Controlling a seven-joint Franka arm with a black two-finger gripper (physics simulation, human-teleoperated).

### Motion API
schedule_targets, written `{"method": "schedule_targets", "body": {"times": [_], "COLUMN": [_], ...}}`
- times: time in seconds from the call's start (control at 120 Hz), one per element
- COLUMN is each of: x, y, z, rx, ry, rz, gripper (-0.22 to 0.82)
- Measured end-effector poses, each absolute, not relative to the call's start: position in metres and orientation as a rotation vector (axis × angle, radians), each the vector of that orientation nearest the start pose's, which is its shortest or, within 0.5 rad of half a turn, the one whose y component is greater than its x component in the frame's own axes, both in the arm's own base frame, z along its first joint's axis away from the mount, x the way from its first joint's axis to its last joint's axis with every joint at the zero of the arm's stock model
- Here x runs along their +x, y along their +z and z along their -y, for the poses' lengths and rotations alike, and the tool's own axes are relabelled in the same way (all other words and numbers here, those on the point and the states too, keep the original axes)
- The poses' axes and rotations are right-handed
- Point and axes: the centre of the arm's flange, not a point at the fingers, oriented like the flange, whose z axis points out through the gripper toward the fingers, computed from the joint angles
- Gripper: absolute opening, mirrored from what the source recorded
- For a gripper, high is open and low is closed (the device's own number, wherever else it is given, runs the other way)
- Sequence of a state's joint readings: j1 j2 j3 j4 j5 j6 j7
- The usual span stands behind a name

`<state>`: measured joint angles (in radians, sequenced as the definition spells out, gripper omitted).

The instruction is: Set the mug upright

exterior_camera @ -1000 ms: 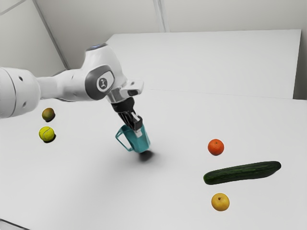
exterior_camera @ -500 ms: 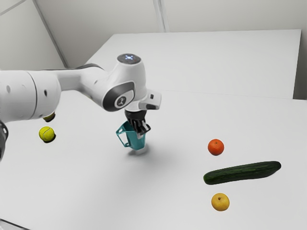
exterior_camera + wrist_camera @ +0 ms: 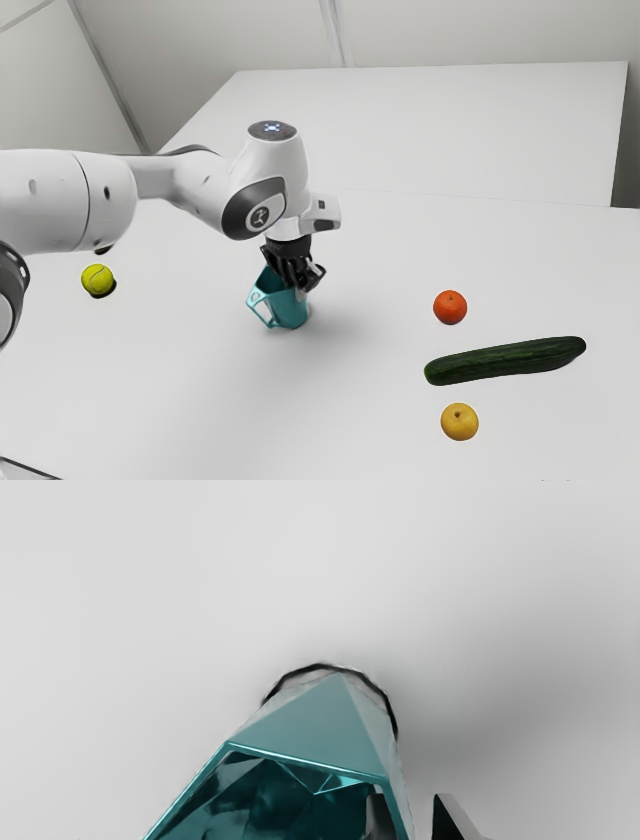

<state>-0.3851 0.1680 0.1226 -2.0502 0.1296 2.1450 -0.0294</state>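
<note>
One mug [image 3: 291, 312], mouth upward; jaws parted, astride its rim. Open surface [image 3: 370, 350] separates it from one cucumber [image 3: 505, 361], one orange fruit [image 3: 450, 307], one yellow fruit [image 3: 460, 422].

The mug [image 3: 291, 311] is teal, the cucumber [image 3: 505, 360] dark green, the tennis ball [image 3: 97, 279] yellow with pale curved lines

This looks most like a robotics lab or test room: a white Franka arm [image 3: 60, 200] comes in from nine o'clock in the exterior view, over a plain white bench [image 3: 370, 420]. Pale walls [image 3: 55, 85] meet at a corner near ten o'clock, and a broad white panel or slab [image 3: 430, 130] spans twelve to two. A cucumber [image 3: 505, 360] at four and tennis ball [image 3: 97, 279] at nine suggest test props.
</note>
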Motion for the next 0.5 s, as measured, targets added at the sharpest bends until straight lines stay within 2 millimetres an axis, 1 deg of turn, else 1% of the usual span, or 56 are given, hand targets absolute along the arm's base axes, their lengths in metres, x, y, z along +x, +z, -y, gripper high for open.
{"method": "schedule_targets", "body": {"times": [0.1,0.208,0.283,0.367,0.4,0.5], "x": [0.551,0.549,0.548,0.547,0.548,0.562], "y": [0.354,0.37,0.381,0.394,0.404,0.441], "z": [0.145,0.145,0.145,0.144,0.144,0.143], "rx": [-2.999,-3.022,-3.033,-3.042,-3.045,-3.05], "ry": [0.083,0.048,0.025,-0.004,-0.026,-0.093], "rz": [-0.416,-0.381,-0.363,-0.349,-0.345,-0.338], "gripper": [0.2,0.36,0.43,0.49,0.51,0.54]}}
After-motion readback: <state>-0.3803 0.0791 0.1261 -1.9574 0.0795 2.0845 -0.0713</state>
